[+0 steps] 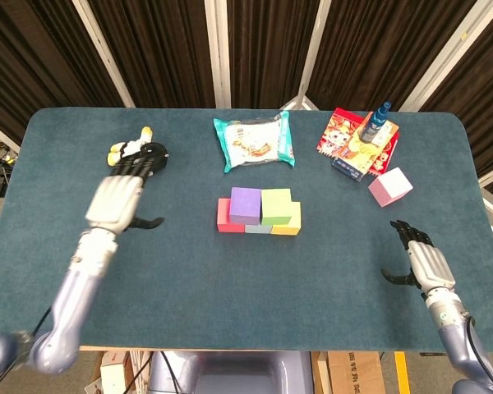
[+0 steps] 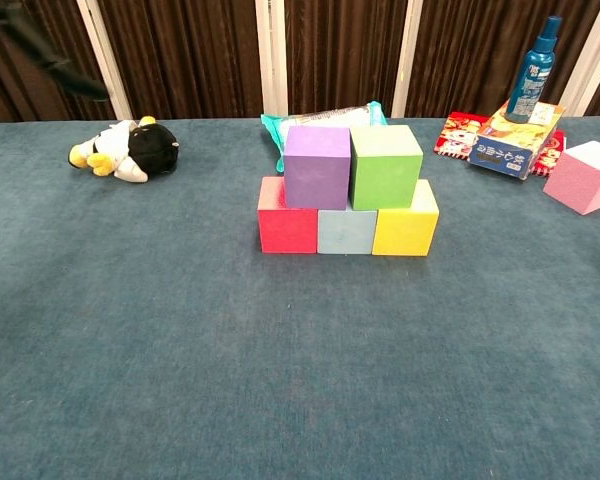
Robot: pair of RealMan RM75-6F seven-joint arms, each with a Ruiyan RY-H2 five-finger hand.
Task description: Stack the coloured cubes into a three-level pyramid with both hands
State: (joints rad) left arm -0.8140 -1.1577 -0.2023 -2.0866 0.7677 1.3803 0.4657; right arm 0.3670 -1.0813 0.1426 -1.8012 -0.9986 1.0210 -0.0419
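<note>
**Two levels up, pink cube still off to the side**

Desk (image 1: pixel 189 271): blue-green cloth surface. At its centre a two-level stack. Bottom row, left to right in the chest view: red cube (image 2: pixel 286 228), grey-blue cube (image 2: pixel 346 231), yellow cube (image 2: pixel 405 229), touching side by side. On top: purple cube (image 2: pixel 317 166) and green cube (image 2: pixel 385 166), pressed together, the purple one sitting over the red/grey-blue seam. Nothing on the third level.

Pink cube (image 1: pixel 390 186) lies alone on the desk, well apart from the stack toward the robot's right, just in front of the red printed packets (image 1: pixel 341 131).

Left robot hand (image 1: pixel 117 200): raised above the desk, left of the stack, fingers extended and spread, holding nothing. Its fingertips overlap the plush penguin (image 2: pixel 130 151) in the head view; they are not touching it.

Right robot hand (image 1: pixel 419 263): near the desk's right front edge, fingers apart and slightly curved, empty, fingertips just short of the pink cube.

Behind the stack: a teal snack bag (image 1: pixel 255 140). A blue spray bottle (image 2: pixel 534 69) stands upright on a box atop the packets.
</note>
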